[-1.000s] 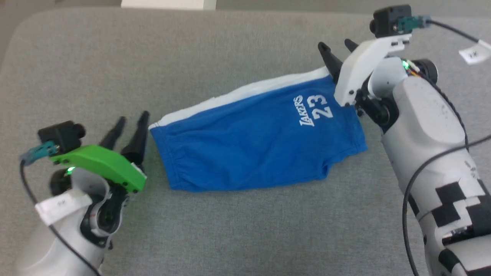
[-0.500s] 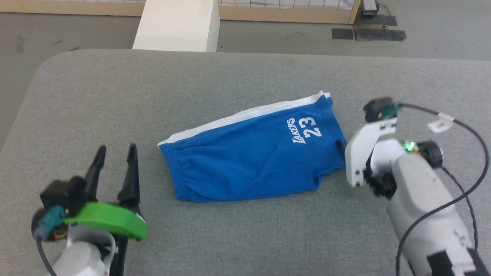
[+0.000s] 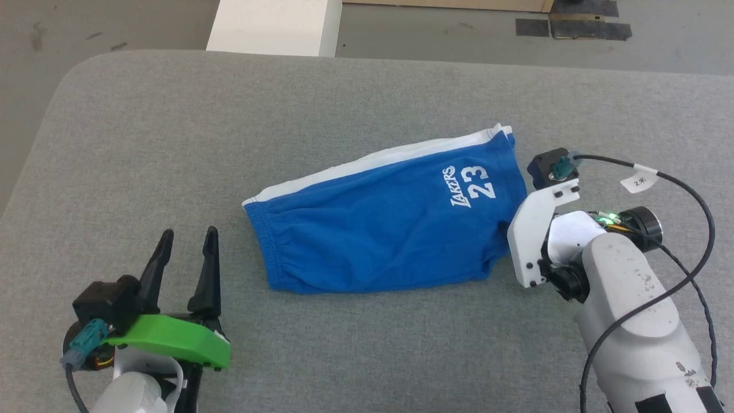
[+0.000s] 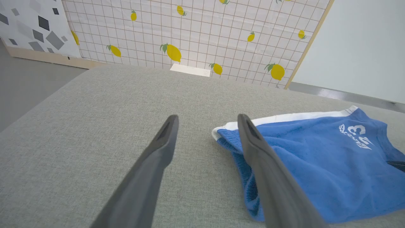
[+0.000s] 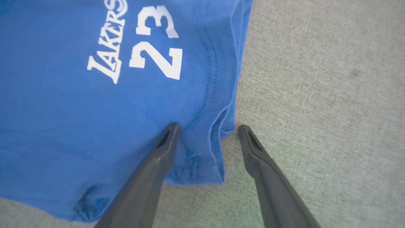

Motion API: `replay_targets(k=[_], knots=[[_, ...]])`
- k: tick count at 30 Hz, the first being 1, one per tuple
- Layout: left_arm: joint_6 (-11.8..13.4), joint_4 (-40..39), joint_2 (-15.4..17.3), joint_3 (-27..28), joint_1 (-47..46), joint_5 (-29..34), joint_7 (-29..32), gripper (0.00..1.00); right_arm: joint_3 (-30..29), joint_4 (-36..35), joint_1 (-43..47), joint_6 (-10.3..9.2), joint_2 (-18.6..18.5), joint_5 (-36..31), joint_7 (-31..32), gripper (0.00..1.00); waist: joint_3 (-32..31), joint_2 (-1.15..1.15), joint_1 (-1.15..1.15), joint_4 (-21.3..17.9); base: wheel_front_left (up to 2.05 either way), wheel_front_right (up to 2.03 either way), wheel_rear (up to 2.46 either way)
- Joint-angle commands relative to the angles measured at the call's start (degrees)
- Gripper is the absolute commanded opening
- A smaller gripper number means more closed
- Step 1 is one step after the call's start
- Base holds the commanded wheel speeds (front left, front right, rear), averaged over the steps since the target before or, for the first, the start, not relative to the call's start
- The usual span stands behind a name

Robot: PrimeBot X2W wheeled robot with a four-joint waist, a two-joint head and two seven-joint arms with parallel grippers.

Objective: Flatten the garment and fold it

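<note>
Right claw (image 5: 208,126) slides from the far hem corner to the near one, spread astride it, while the left claw (image 3: 190,231), also spread, backs off the waistband: shorts (image 3: 390,229) lie halved between them, so a next fold looks due.
</note>
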Motion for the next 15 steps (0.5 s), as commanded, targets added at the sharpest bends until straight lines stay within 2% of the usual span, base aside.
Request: replay_targets(k=[1,2,3,6,10,11,12,15], knots=[[-0.2,0.3,-0.2,-0.2,-0.1,0.1,0.1,1.0,0.0,0.1,1.3,-0.08,-0.1,-0.3,1.4,0.67,0.3,0.0,0.0,0.1,0.0,0.0,0.0],[-0.3,0.4,-0.2,-0.3,-0.2,0.0,0.4,1.0,-0.1,-0.3,1.3,-0.08,-0.1,-0.4,1.9,0.28,0.4,0.0,0.0,0.1,0.0,0.0,0.0],[-0.4,0.4,-0.2,-0.5,-0.4,-0.2,1.0,1.0,-0.1,-0.6,1.2,-0.08,-0.1,-0.3,2.4,0.0,0.5,0.0,0.0,0.1,0.0,0.0,0.0],[-0.4,0.1,0.1,-1.2,-0.7,-0.8,3.4,1.0,-0.2,-1.7,1.1,-0.08,-0.1,-0.1,3.3,0.0,0.6,0.0,0.0,0.1,0.0,0.0,0.0],[0.6,-2.3,0.7,-2.4,-0.9,-2.6,9.9,1.0,-0.3,-3.4,0.9,-0.08,-0.1,0.6,3.4,0.0,0.6,0.0,0.0,-0.2,0.0,0.0,0.0],[1.1,-3.2,0.9,-2.9,-1.0,-3.5,12.9,1.0,-0.3,-3.8,0.9,-0.08,-0.1,0.9,3.3,0.0,0.6,0.0,0.0,-0.3,0.0,0.0,0.0],[2.2,-5.3,1.5,-4.2,-1.7,-4.4,18.6,1.0,-0.3,-4.5,0.9,-0.08,-0.1,1.3,3.4,0.0,0.6,0.0,0.0,-0.3,0.0,0.0,0.0],[4.1,-7.6,1.9,-6.0,-3.3,-6.0,26.9,1.0,-0.1,-5.4,0.8,-0.08,-0.1,1.7,3.5,0.0,0.9,0.0,0.0,-0.3,0.0,0.0,0.0]])
